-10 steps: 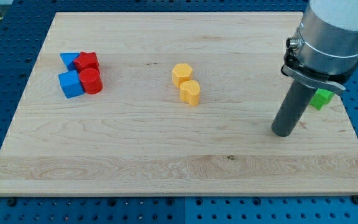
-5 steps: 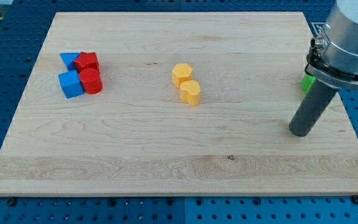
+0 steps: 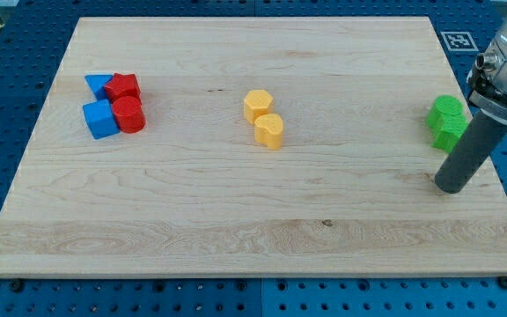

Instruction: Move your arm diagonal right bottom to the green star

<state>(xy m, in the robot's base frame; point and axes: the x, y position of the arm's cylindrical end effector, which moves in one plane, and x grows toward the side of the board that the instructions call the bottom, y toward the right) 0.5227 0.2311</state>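
Two green blocks sit touching near the board's right edge: an upper one and a lower one. Their shapes are partly hidden by the rod, so I cannot tell which is the star. My tip rests on the board just below them, slightly to the right of the lower green block, with a small gap between.
Two yellow blocks touch near the board's middle. At the left is a tight cluster: a blue triangle, a red block, a blue block and a red cylinder. The board's right edge is close to my tip.
My rod has moved steadily to the right, uncovering the green blocks. No block has moved.
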